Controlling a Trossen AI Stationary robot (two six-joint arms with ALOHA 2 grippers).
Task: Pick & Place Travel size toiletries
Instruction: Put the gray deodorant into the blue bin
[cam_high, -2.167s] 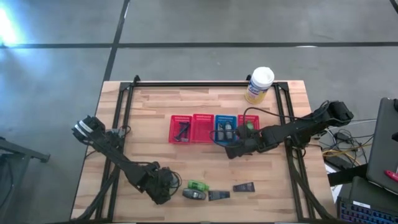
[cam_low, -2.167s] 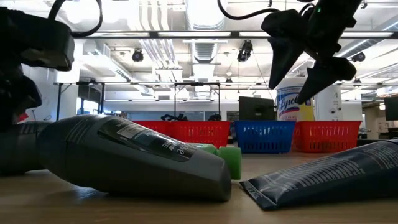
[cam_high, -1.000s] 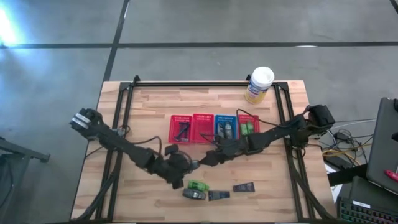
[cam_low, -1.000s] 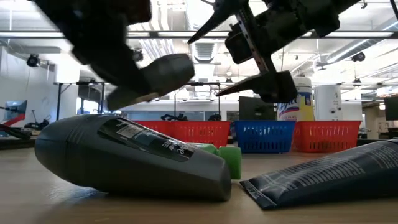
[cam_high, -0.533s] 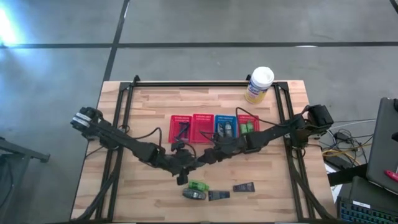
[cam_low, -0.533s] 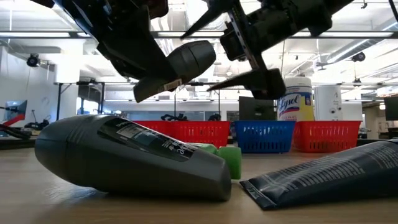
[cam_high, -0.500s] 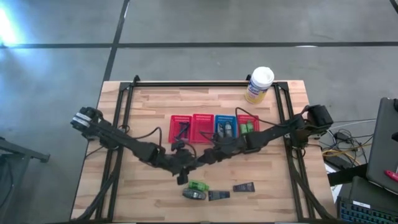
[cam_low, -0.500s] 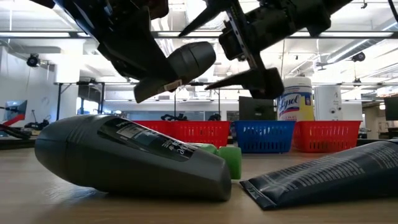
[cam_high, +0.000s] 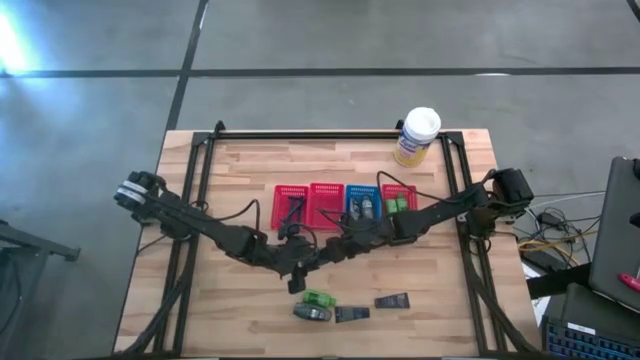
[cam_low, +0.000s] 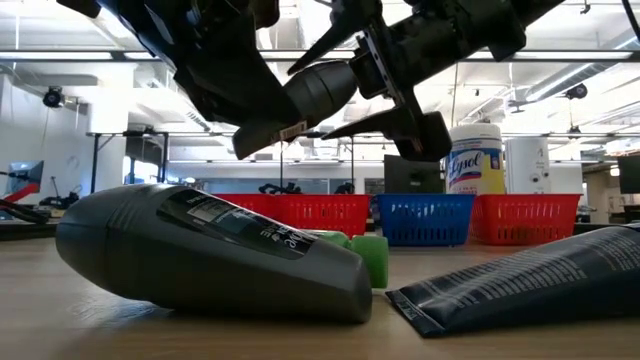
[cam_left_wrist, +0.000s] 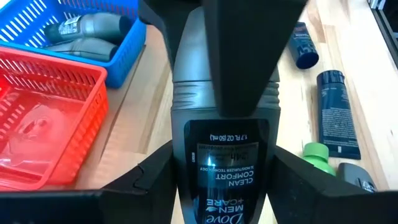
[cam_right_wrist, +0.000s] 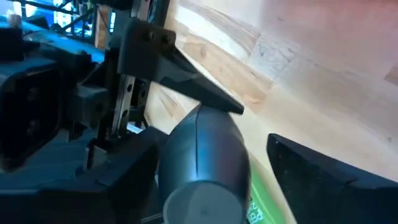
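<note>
A grey Dove bottle (cam_left_wrist: 224, 155), one of the travel size toiletries, hangs in the air over the table's middle (cam_low: 320, 90). My left gripper (cam_left_wrist: 224, 186) is shut on it. My right gripper (cam_right_wrist: 255, 127) is open, with its fingers on either side of the bottle's cap end (cam_right_wrist: 205, 155). In the high view the two grippers meet just in front of the baskets, left (cam_high: 300, 263) and right (cam_high: 325, 255). Another grey bottle (cam_low: 210, 250), a green bottle (cam_high: 318, 298) and two dark tubes (cam_high: 351, 314) (cam_high: 392, 300) lie flat near the front edge. My left gripper pinches the bottle's labelled body (cam_left_wrist: 217, 177) between its two fingers, which lie on its two sides. The bottle is lifted clear of the table, tilted, its cap end pointing up and away toward my right gripper. My right gripper has one finger (cam_right_wrist: 205, 93) close along the cap end, while bare wood shows between the bottle and the other finger (cam_right_wrist: 323, 174); whether it touches, I cannot tell.
A row of small baskets stands past the grippers: two red (cam_high: 292, 207) (cam_high: 326, 205), a blue (cam_high: 362, 207) holding grey bottles, and a red (cam_high: 398, 202) holding green ones. A yellow canister (cam_high: 417, 136) stands at the far right.
My left gripper has carried the grey bottle up and toward my right gripper, so that its cap end now lies between the right fingers. The gap between my right gripper's fingers has narrowed around that end.
</note>
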